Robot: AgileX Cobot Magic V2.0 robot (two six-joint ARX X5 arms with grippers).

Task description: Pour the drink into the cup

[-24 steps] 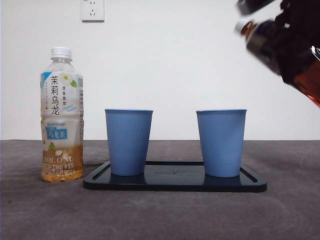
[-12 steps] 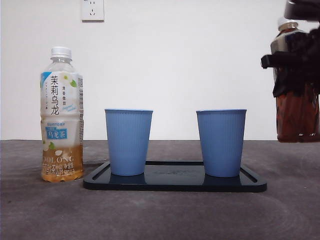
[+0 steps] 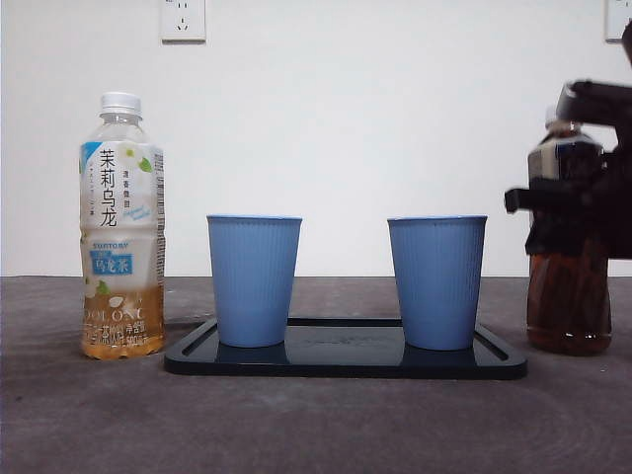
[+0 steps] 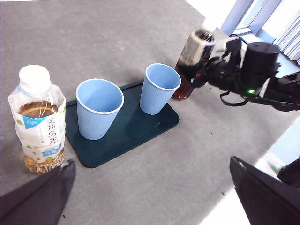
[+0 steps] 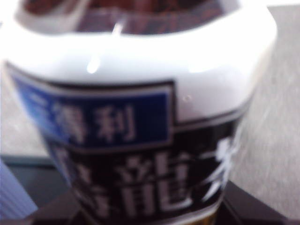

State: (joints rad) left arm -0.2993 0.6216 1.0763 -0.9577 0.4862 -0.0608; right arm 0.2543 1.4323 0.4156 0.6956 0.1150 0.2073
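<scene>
My right gripper (image 3: 583, 202) is shut on a dark tea bottle (image 3: 566, 286) with a black and blue label. The bottle stands upright on the table, just right of the tray. In the right wrist view the bottle (image 5: 140, 117) fills the picture between the jaws of the gripper (image 5: 150, 211). Two blue ribbed cups stand on a dark tray (image 3: 346, 363): the left cup (image 3: 254, 281) and the right cup (image 3: 436, 281). In the left wrist view the left cup (image 4: 98, 108) looks empty. My left gripper (image 4: 150, 197) is open, back from the table.
A capped bottle of light oolong tea (image 3: 121, 227) with a white and blue label stands left of the tray. It also shows in the left wrist view (image 4: 37, 122). A white wall with a socket (image 3: 183, 20) is behind. The table's edge runs well behind the dark bottle (image 4: 192, 61).
The dark bottle went from tilted high at the upper right, to upright in the air, then down onto the table beside the tray. The cups and the light bottle have not moved.
</scene>
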